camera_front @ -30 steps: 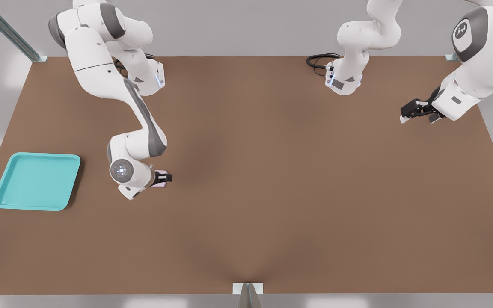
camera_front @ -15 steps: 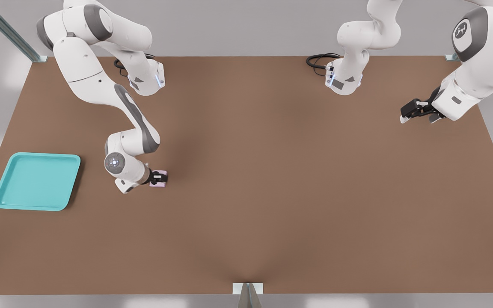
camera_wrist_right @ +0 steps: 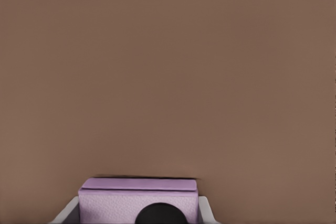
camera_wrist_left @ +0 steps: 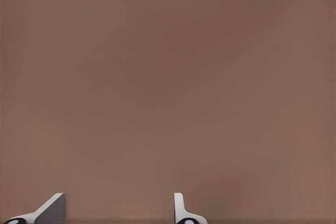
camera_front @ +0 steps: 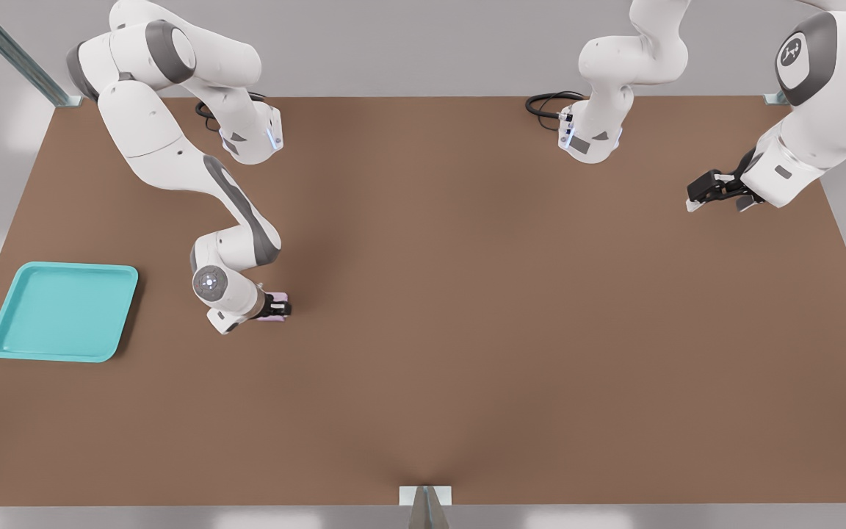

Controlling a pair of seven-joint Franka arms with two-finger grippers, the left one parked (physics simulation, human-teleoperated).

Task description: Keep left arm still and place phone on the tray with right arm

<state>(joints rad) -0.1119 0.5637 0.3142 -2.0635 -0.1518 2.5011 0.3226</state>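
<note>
Phone clamped in gripper, well apart from tray.

No readable text anywhere; only a small round logo on one arm.

The right arm reaches from its base at the tabletop's far edge, bends at the elbow, and angles low toward the front view's left half of the tabletop. Its gripper points toward the front view's right, fingers closed on the phone.
</note>
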